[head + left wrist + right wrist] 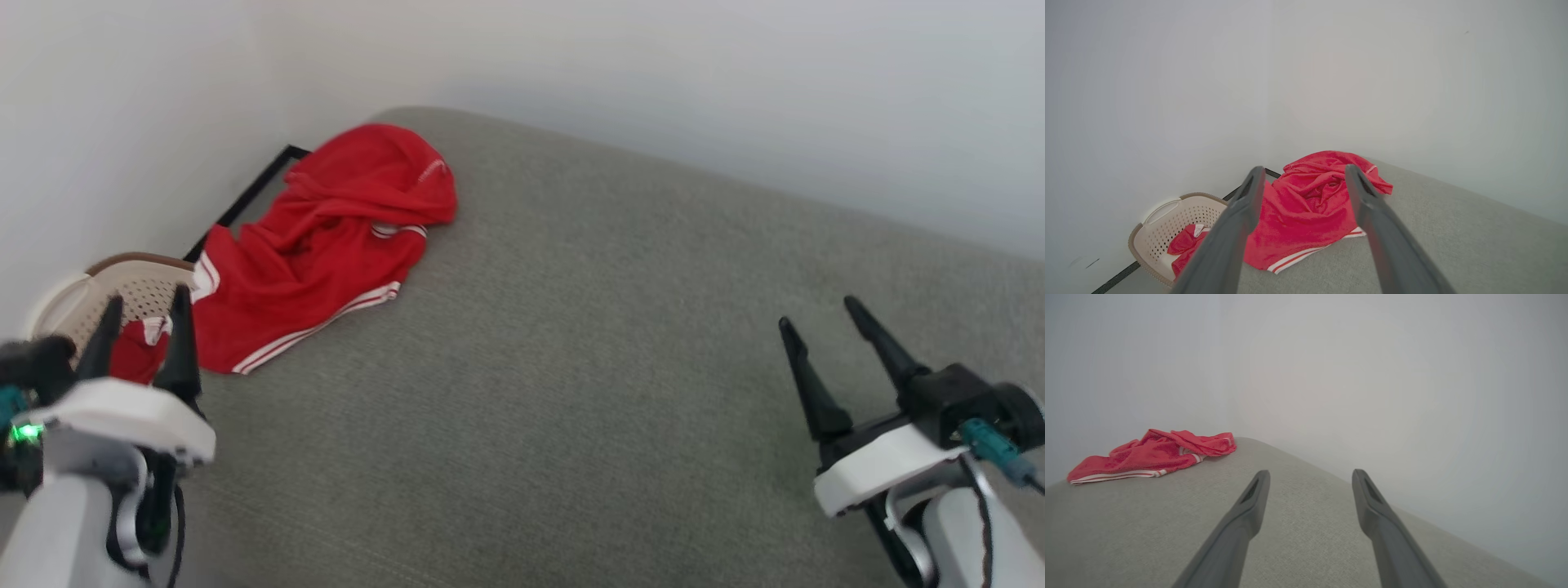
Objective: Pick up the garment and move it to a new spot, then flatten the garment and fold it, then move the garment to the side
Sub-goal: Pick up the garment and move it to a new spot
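Garment (326, 245) seen crumpled at grey surface (571, 367) far-left corner; bright red w/ white edge stripes. Left hand (148, 294) & right hand (818, 310) spread wide, empty.

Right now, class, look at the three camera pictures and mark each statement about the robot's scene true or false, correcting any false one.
1. The garment lies bunched near the far left corner of the grey surface. True.
2. The left gripper is shut on the garment. False: its jaws stand open and hold nothing.
3. The beige basket beside the surface has a red-and-white cloth in it. True.
4. The right gripper touches the garment. False: it is open over bare grey surface, well apart from the garment.
5. The garment is folded into a neat flat rectangle. False: it is crumpled, not yet flattened or folded.
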Tool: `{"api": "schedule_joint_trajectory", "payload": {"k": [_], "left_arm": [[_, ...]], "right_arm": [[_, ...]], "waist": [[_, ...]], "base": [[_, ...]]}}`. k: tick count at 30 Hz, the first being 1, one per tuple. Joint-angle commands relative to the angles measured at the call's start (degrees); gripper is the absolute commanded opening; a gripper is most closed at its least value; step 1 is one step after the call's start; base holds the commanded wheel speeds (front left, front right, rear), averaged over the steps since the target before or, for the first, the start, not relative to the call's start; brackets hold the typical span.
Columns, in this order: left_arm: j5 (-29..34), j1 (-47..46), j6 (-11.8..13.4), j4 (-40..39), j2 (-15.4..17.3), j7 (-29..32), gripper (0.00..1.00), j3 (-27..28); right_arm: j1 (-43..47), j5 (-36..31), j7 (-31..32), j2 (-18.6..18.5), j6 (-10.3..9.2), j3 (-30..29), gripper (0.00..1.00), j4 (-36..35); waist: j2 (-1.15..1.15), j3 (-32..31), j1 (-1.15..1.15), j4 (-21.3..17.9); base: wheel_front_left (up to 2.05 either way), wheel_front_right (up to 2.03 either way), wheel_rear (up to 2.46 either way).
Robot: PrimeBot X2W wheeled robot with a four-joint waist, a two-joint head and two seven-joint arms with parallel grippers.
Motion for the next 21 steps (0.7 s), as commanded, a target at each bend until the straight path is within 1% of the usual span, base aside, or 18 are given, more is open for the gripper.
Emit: {"api": "schedule_joint_trajectory", "payload": {"k": [1,7,13,17,21], "left_arm": [[-0.41,-1.73,-0.4,0.9,-0.18,-0.51,1.0,0.06],[-1.48,-10.79,-2.84,9.77,-0.2,-1.55,1.0,-0.11],[-2.36,-20.89,-5.3,20.4,0.09,-0.66,1.0,-0.45],[-2.78,-27.5,-6.35,28.13,0.83,1.06,1.0,-0.92],[-2.96,-33.59,-6.75,35.64,1.55,4.9,1.0,-1.7]], "right_arm": [[-0.61,-0.05,0.19,-0.66,0.0,-0.07,1.0,-0.6],[-2.44,-0.22,2.31,-2.99,0.0,-0.69,1.0,-4.2],[-4.25,-0.65,4.54,-5.26,0.0,-1.15,1.0,-8.35],[-5.48,-0.85,5.69,-6.25,0.0,-0.97,1.0,-10.73],[-6.52,-0.78,6.49,-7.08,0.0,-0.97,1.0,-12.53]], "waist": [[0.0,2.25,0.0,-1.74],[0.0,8.04,0.0,-4.57],[0.0,14.78,0.0,-6.91],[0.0,18.81,0.0,-8.39],[0.0,21.91,0.0,-9.66]], "base": [[0.0,0.0,0.0],[0.0,0.0,0.0],[0.0,0.0,0.0],[0.0,0.0,0.0],[0.0,0.0,0.0]]}}
